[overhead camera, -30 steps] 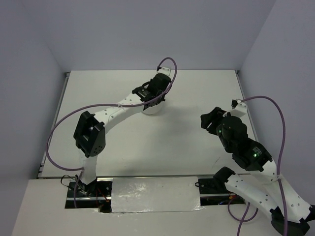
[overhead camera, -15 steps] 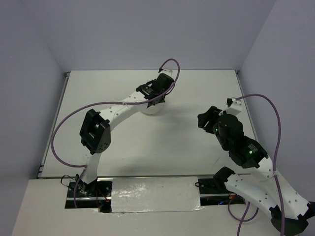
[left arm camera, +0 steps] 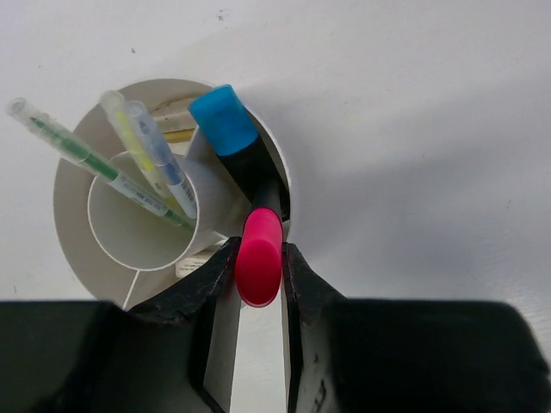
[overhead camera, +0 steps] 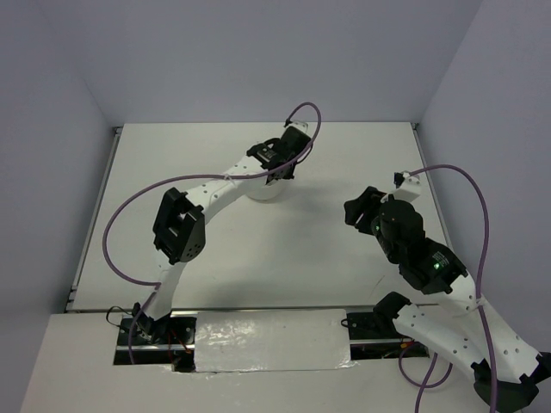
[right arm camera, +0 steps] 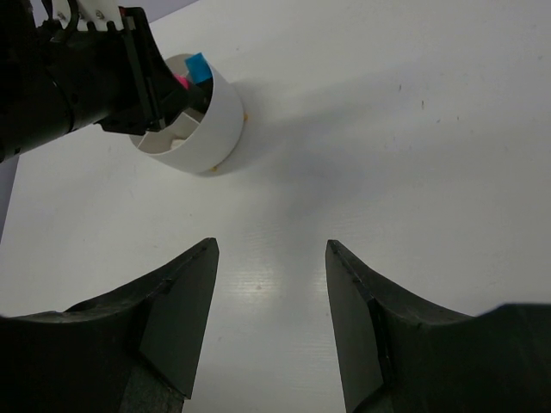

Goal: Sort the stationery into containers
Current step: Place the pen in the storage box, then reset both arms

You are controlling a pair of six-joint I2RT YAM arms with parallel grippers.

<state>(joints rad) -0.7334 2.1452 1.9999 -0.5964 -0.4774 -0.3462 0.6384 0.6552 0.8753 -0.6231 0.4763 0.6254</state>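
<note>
Right gripper [right arm camera: 271, 258]: jaws apart, empty, well short of the round white plastic organiser cup [right arm camera: 211, 129]. Left gripper [left arm camera: 257, 262] clamps the stubby pink-and-black highlighter [left arm camera: 258, 248], black end down in the cup's outer compartment, just beside the blue-capped black highlighter [left arm camera: 225, 120]. Risk: a tilted release may wedge it against that neighbour or tip it over the low wall. Print on the thin green pen [left arm camera: 77, 155] is too small to read.

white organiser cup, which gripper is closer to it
Left. The left gripper is directly over the cup, shut on the pink highlighter at its rim. The right gripper hangs open above the table, well off to the cup's side.
</note>
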